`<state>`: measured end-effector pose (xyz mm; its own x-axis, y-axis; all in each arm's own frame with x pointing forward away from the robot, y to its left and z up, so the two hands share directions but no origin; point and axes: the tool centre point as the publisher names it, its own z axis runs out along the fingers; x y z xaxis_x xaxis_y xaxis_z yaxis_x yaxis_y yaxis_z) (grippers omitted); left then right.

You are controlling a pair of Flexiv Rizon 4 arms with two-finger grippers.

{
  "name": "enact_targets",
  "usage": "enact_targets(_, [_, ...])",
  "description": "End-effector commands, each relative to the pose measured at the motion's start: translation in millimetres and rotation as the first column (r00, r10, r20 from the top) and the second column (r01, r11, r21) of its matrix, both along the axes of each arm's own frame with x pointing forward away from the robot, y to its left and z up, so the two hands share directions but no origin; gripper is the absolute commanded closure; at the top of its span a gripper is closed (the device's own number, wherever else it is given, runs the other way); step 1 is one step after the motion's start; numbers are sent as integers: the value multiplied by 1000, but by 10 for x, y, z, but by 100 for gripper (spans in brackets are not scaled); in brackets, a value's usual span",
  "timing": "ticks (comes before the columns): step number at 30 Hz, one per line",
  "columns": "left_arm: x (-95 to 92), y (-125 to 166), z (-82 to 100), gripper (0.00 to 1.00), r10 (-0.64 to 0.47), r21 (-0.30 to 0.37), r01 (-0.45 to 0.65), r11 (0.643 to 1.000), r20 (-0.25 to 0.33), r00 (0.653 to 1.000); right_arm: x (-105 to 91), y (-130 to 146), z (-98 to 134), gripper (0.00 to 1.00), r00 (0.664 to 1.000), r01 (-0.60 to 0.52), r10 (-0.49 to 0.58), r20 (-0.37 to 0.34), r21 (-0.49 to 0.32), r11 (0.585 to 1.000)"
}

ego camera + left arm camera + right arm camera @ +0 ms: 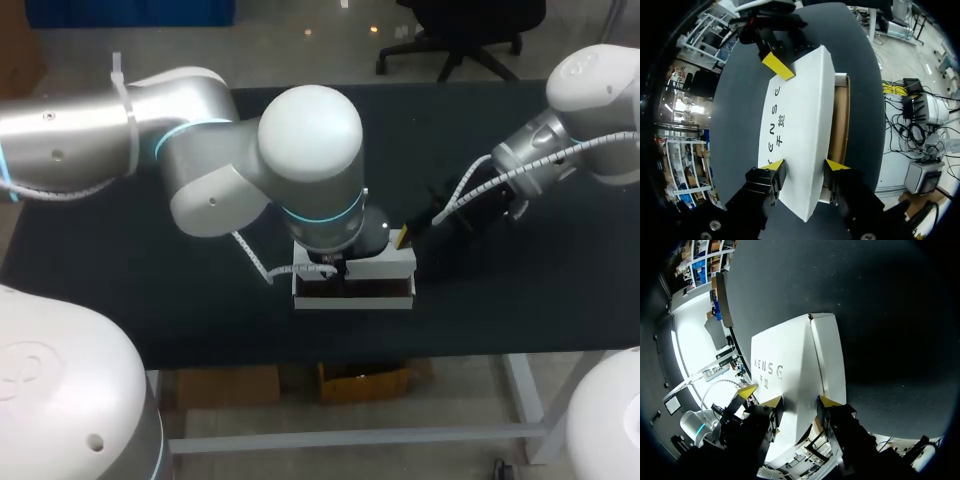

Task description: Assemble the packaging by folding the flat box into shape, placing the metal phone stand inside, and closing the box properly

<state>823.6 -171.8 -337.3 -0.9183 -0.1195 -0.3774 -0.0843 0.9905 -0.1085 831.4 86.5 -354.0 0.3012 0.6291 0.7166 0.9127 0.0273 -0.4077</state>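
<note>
Centrally placed: one white cardboard box [395,264] [800,115] [785,365], oblong, with dark print on its lid. It stands on the black bench [150,290], close to the front edge. The lid is raised along one long side, where a strip of brown cardboard interior [840,120] shows. Contents: cannot be made out.

Left arm [310,140]: enters from the left, elbow bent high over mid-bench, wrist pointing straight down onto the box. Left pincer [805,166]: clenched across the lid's width at one end, one yellow tip on each long edge.

Right arm [590,90]: enters from the right rear and slants down towards the box's rear right corner. Right pincer [799,401] [777,65]: at the lid's other end, opposite the left pincer; whether grasping or released, cannot tell.

Surroundings: the bench's black surface stretches wide to either side of the box and behind it. Only a narrow band lies between the box and the front edge.
</note>
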Motion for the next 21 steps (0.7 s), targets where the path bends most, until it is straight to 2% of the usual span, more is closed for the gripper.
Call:
enact_targets(1, [-27, 9, -25, 52, 2, -1, -2, 1000, 18, 1000, 9, 0, 3, 58, 1000, -5, 5, -3, 3, 1000])
enact_targets(17, [-17, 17, -77, 60, 12, 19, -13, 1000, 73, 997, 14, 12, 3, 59, 1000, -6, 6, -2, 1, 1000])
enact_targets(21, [-4, 21, -81, 59, 24, 26, -26, 999, 78, 997, 21, 11, 6, 59, 1000, -6, 6, -1, 0, 1000])
